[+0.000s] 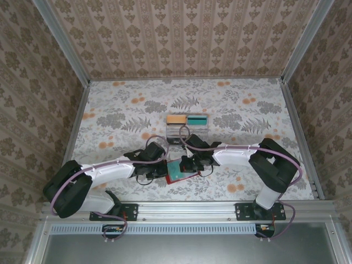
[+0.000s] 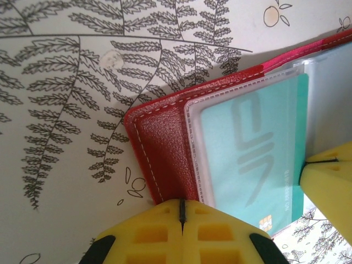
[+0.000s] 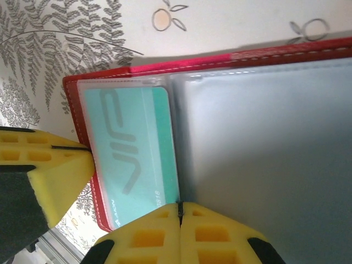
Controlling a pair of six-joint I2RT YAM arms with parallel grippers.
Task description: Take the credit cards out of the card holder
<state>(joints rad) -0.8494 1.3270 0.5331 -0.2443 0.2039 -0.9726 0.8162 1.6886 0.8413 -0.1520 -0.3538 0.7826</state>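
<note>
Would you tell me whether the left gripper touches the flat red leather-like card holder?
Touching: left wrist view shows the left gripper clamped on the card holder.

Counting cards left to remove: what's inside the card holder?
A teal card in a clear sleeve of the red card holder; anything behind it is covered.

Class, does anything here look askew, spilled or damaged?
The open card holder sits askew, its edge pinched by the left gripper; the teal card sits neatly in its sleeve, the right gripper pinching the holder's edge. Nothing spilled.
</note>
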